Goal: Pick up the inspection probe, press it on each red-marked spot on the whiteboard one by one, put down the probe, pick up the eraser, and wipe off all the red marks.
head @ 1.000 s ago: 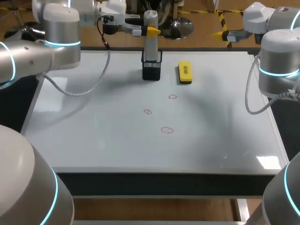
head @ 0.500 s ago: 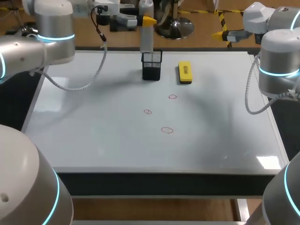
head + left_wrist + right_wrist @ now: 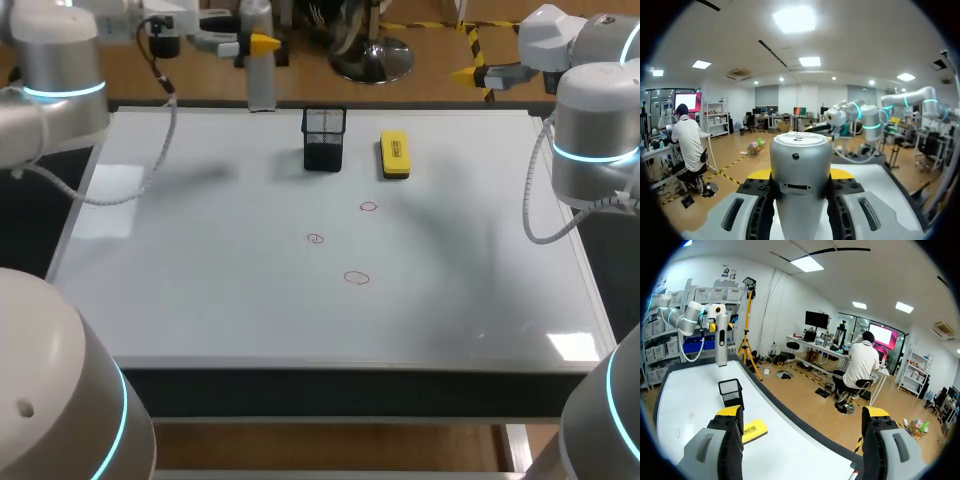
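The grey cylindrical inspection probe [image 3: 261, 85] hangs upright over the whiteboard's far edge, with my left gripper [image 3: 262, 45] shut on its upper part. In the left wrist view the probe [image 3: 800, 170] fills the gap between the yellow-tipped fingers [image 3: 759, 174]. Its black mesh holder [image 3: 323, 138] stands empty to the right, and the yellow eraser [image 3: 395, 155] lies beside that. Three red marks [image 3: 368, 207], [image 3: 316, 238], [image 3: 356, 278] sit mid-board. My right gripper [image 3: 470, 73] hovers beyond the far right corner, open and empty [image 3: 802, 412]. From there the probe [image 3: 721, 347] shows off to the left.
The whiteboard [image 3: 200, 300] covers nearly the whole table. My right arm [image 3: 590, 140] stands over the board's right edge. The holder [image 3: 731, 390] and eraser [image 3: 754, 430] lie close together near the far edge.
My left arm has lifted the probe out of the black holder and carried it leftward along the far edge. The right arm has not moved.
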